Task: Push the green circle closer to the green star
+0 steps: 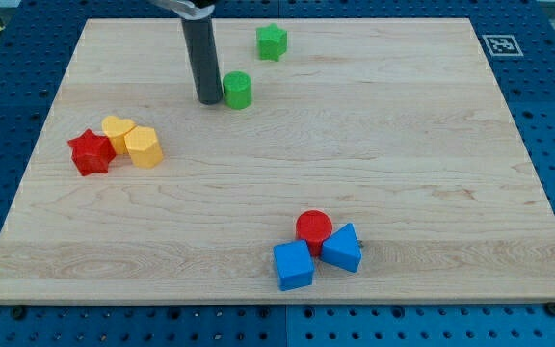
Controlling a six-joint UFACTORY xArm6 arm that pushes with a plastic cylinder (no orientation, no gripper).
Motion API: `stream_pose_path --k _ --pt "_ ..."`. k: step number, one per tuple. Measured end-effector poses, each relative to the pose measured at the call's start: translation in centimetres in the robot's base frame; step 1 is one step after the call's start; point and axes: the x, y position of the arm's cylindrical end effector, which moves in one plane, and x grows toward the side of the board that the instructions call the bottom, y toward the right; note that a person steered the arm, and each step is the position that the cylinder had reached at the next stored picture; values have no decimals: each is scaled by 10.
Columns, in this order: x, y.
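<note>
The green circle (237, 90) stands on the wooden board near the view's top, left of centre. The green star (272, 41) lies up and to the right of it, near the board's top edge, with a gap between them. My dark rod comes down from the view's top, and my tip (207, 98) rests on the board just left of the green circle, touching or almost touching its left side.
A red star (91, 152), a yellow heart (117, 131) and a yellow hexagon (144, 146) cluster at the view's left. A red circle (314, 228), a blue cube (293, 265) and another blue block (342, 249) cluster at the bottom centre. A marker tag (501, 44) sits at the board's top right.
</note>
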Motion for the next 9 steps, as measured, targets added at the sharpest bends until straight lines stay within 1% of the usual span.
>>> stream_pose_path --k 1,2,3,4,5,6,7,8,9 --pt "-6 70" --pt "-35 122" --pt "-29 124" --pt "-24 159" --pt "-45 168" --pt "-84 131" --pt "-102 118" --pt "-81 147" --pt "-50 141"
